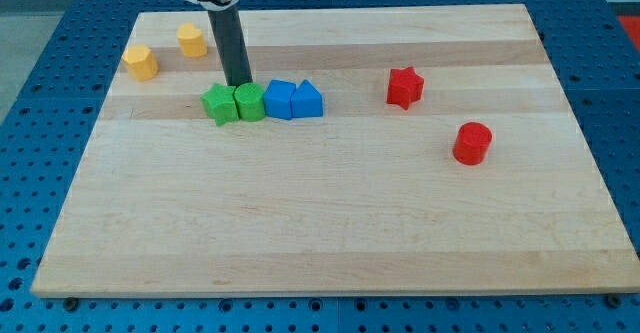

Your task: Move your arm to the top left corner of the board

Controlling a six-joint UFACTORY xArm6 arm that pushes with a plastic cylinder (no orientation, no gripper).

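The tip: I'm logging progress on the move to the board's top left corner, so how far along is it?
Partway. My tip is in the board's upper left part, just above the green blocks. It is not at the corner yet. Left: travel toward the view's top left, where two yellow blocks lie near the path.

Count on board: eight blocks, one rod, one board.

Yellow, two: a yellow block [141,62] at the view's left and a second yellow block [192,40] nearer the top. Green, two: a green star [219,104] and a green block [249,102]. Blue, two: a blue block [280,99] and a blue house-shaped block [308,100]. Red, two: a red star [404,87] and a red cylinder [472,143]. One dark rod, one tip [239,84]. One wooden board [330,233].
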